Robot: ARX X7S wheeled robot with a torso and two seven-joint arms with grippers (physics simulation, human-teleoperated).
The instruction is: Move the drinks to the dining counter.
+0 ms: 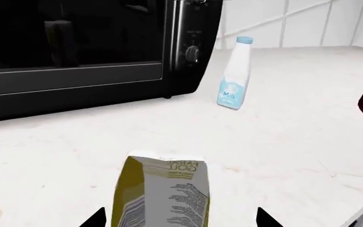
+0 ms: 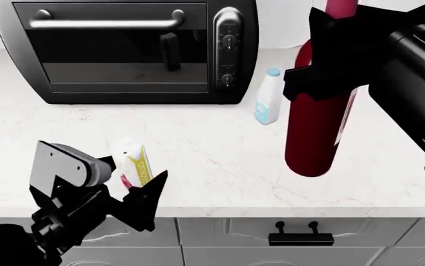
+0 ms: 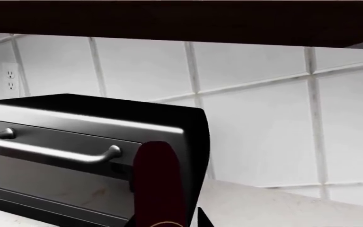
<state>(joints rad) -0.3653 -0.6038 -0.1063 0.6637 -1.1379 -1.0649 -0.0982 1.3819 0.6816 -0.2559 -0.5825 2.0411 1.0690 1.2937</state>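
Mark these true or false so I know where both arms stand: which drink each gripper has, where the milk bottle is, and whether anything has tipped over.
1. The right gripper is closed around the wine bottle. True.
2. The milk bottle lies on its side. False: it stands upright on the marbled countertop, beside the toaster oven.
3. The carton sits between the left gripper's fingers. True, though I cannot tell whether they grip it.
4. The wine bottle stands left of the toaster oven. False: it is to the right, beyond the milk bottle.
5. The oven door is open. False: it is shut.
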